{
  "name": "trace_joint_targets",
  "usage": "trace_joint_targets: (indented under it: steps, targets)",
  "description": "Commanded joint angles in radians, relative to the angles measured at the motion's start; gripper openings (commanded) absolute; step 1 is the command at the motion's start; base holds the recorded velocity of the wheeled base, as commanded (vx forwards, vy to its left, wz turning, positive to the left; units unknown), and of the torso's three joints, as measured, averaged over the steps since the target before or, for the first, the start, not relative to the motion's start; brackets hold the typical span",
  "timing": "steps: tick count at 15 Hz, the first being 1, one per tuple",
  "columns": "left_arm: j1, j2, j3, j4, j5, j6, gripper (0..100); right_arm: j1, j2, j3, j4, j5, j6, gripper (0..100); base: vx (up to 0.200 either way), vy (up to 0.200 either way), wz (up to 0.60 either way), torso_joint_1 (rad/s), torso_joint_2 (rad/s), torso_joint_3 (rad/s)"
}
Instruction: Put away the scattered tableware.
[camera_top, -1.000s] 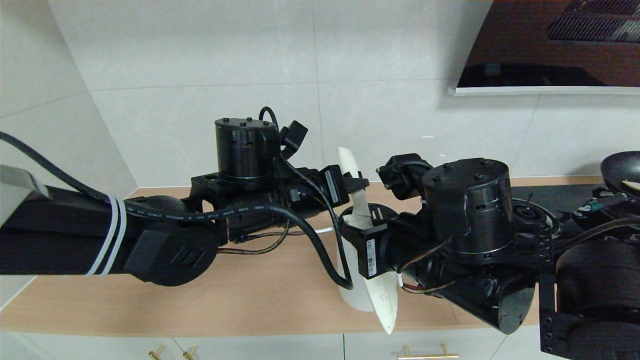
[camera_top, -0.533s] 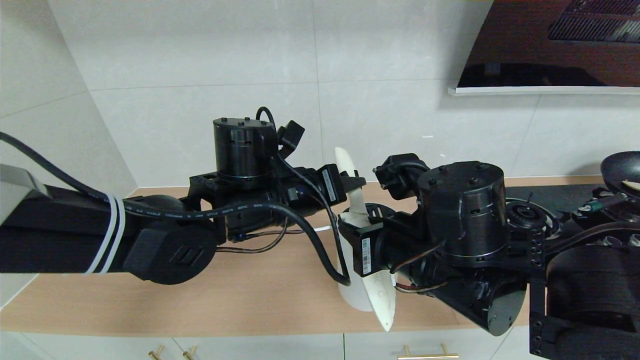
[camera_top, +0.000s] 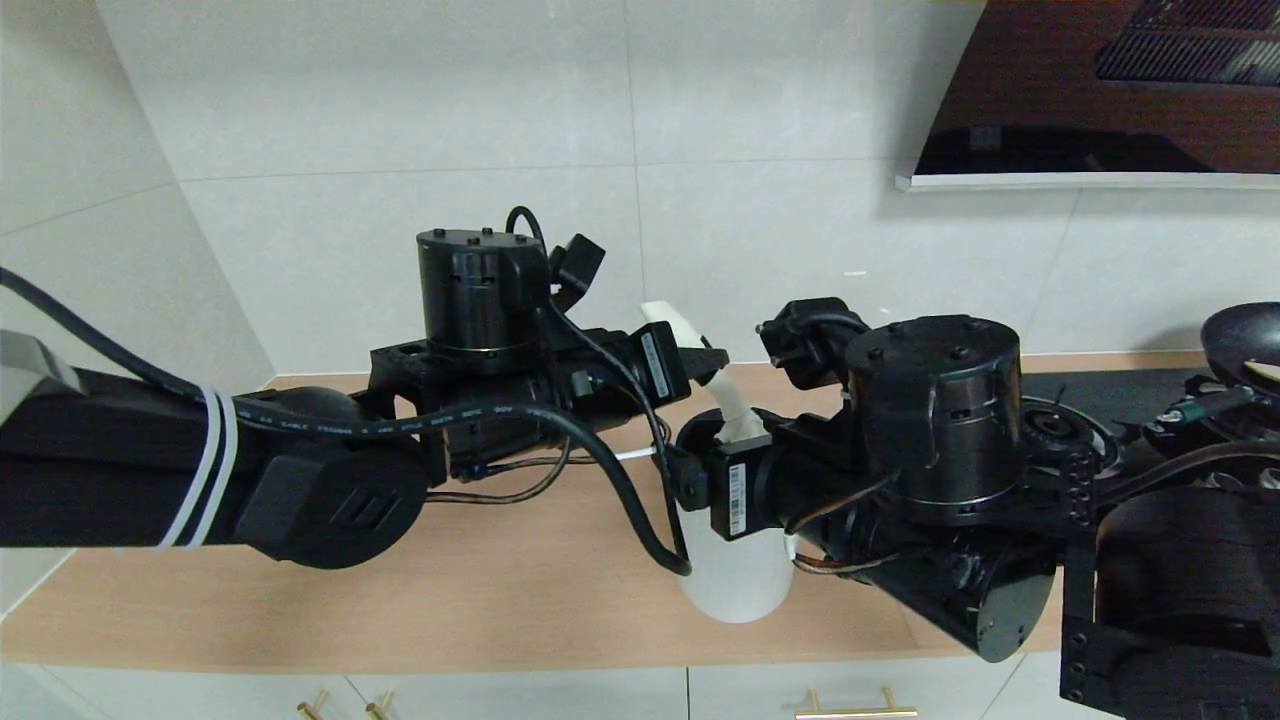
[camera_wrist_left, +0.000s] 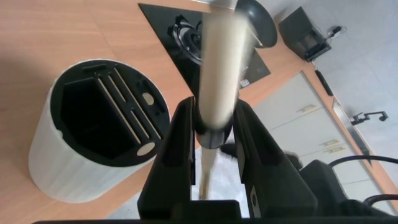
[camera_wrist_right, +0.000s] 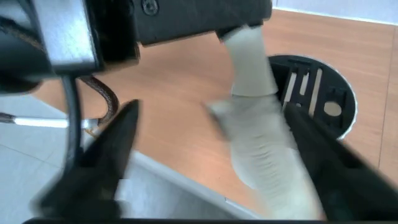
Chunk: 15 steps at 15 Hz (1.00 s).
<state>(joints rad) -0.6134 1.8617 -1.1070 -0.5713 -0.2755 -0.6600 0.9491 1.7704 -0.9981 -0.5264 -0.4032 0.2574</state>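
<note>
A pale cream utensil (camera_top: 733, 405) is held over the wooden counter (camera_top: 450, 590) by my left gripper (camera_top: 712, 358), which is shut on its handle. In the left wrist view the fingers (camera_wrist_left: 181, 134) clamp that handle (camera_wrist_left: 221, 68). Just below and right of it in the head view is my right gripper (camera_top: 685, 470). In its own view its fingers (camera_wrist_right: 115, 152) stand wide open on either side of the blurred utensil (camera_wrist_right: 252, 68). Under both grippers stands a white round holder (camera_top: 735, 585) with a black slotted insert (camera_wrist_left: 93, 118).
A black cooktop (camera_top: 1100, 385) with a dark pan (camera_top: 1240, 335) lies at the counter's right, under a range hood (camera_top: 1100, 100). The tiled wall closes the back and left. White cabinet fronts with gold handles (camera_top: 855, 705) run below the counter's front edge.
The utensil's wide end that hung in front of the holder has swung out of sight, and its top now tilts left. The left gripper rose a little; the right gripper shifted left.
</note>
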Motion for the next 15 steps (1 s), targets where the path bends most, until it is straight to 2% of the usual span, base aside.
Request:
trace_joint_targets:
  steps: [1, 5, 7, 8, 9, 12, 13, 14, 15]
  targets:
    - [0.004, -0.019, -0.001, -0.002, 0.009, 0.000, 0, -0.001, -0.012, 0.001, 0.000, -0.017, 0.000, 100, 0.000, 0.000, 0.00, 0.000, 0.00, 0.000]
    - [0.034, -0.078, 0.007, -0.001, 0.029, 0.007, 0, -0.046, -0.103, 0.015, 0.002, -0.036, -0.010, 100, 0.000, 0.000, 0.00, 0.000, 0.00, 0.000]
    - [0.078, -0.141, 0.007, -0.002, 0.030, 0.011, 0, -0.127, -0.213, 0.015, 0.011, -0.031, -0.033, 100, 0.000, 0.000, 0.00, 0.000, 0.00, 0.000]
    - [0.089, -0.153, 0.007, -0.002, 0.033, 0.031, 0, -0.144, -0.229, 0.015, 0.011, -0.031, -0.040, 100, 0.000, 0.000, 0.00, 0.000, 0.00, 0.000]
    - [0.090, -0.161, 0.009, -0.002, 0.052, 0.066, 0, -0.151, -0.235, 0.015, 0.011, -0.031, -0.040, 100, 0.000, 0.000, 0.00, 0.000, 0.00, 0.000]
    - [0.090, -0.154, 0.018, -0.021, 0.200, 0.211, 0, -0.151, -0.223, 0.016, 0.011, -0.031, -0.041, 100, 0.000, 0.000, 0.00, 0.000, 0.00, 0.000]
    - [0.086, -0.156, 0.032, -0.050, 0.217, 0.237, 0, -0.151, -0.218, 0.015, 0.011, -0.031, -0.040, 100, 0.000, 0.000, 0.00, 0.000, 0.00, 0.000]
    - [0.084, -0.156, 0.041, -0.070, 0.219, 0.243, 0, -0.151, -0.217, 0.015, 0.011, -0.031, -0.040, 100, 0.000, 0.000, 0.00, 0.000, 0.00, 0.000]
    - [0.064, -0.161, 0.078, -0.121, 0.219, 0.270, 0, -0.151, -0.212, 0.018, 0.011, -0.031, -0.040, 100, 0.000, 0.000, 0.00, 0.000, 0.00, 0.000]
